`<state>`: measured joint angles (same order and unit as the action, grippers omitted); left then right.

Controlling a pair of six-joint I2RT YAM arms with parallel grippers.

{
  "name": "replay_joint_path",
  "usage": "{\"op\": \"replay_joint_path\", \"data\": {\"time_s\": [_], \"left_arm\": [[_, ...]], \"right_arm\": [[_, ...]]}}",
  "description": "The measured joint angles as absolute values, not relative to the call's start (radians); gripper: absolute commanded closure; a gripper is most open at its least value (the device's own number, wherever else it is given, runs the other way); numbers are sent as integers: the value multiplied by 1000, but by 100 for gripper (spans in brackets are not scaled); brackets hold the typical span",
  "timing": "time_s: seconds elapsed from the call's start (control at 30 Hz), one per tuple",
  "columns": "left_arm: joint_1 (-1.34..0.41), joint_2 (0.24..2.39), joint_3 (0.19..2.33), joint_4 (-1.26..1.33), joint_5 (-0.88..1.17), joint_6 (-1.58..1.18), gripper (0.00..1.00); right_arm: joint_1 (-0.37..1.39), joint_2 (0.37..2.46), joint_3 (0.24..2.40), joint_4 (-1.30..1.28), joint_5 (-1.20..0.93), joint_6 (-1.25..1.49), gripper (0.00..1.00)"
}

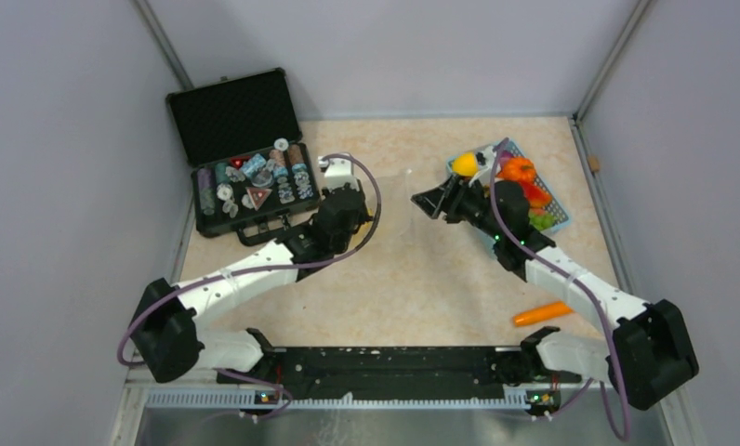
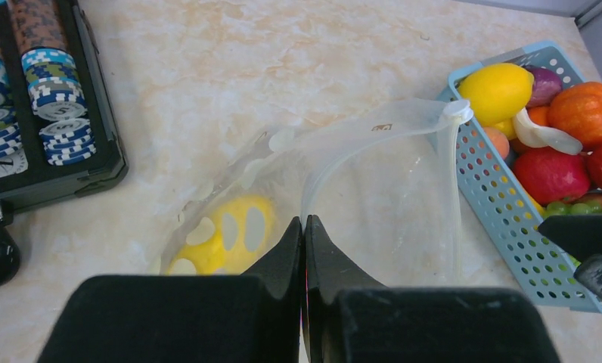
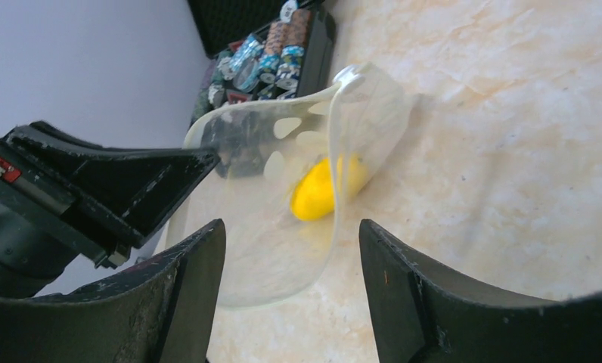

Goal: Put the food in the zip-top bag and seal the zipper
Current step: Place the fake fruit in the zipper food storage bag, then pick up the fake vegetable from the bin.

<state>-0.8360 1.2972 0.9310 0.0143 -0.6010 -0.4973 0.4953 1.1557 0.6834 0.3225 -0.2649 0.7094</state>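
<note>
The clear dotted zip-top bag (image 2: 389, 197) hangs open between my grippers, faint in the top view (image 1: 394, 190). A yellow food piece (image 2: 222, 236) lies inside it, also seen in the right wrist view (image 3: 319, 190). My left gripper (image 2: 304, 221) is shut on the bag's white zipper strip (image 2: 358, 134) and holds the mouth up; it shows in the top view (image 1: 357, 197). My right gripper (image 3: 292, 227) is open and empty at the bag's mouth (image 1: 431, 202). More food fills the basket: a lemon (image 2: 496, 91), an orange pumpkin (image 2: 585, 110), a red fruit (image 2: 551, 174).
The light-blue basket (image 1: 554, 212) stands at the back right, close behind the right gripper. An orange carrot (image 1: 543, 313) lies on the table near the right arm's base. An open black case (image 1: 245, 158) of poker chips sits at the back left.
</note>
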Motion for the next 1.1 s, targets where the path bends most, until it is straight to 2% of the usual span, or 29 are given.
{"op": "replay_joint_path", "data": {"time_s": [0.37,1.1], "left_arm": [[-812,1266,862,14,-557,-537,100],[-808,1265,850,15,-515,-559,100]], "right_arm": [[440,1089,683,115,-22,600,33],[208,1203,779,-62,179,500,26]]}}
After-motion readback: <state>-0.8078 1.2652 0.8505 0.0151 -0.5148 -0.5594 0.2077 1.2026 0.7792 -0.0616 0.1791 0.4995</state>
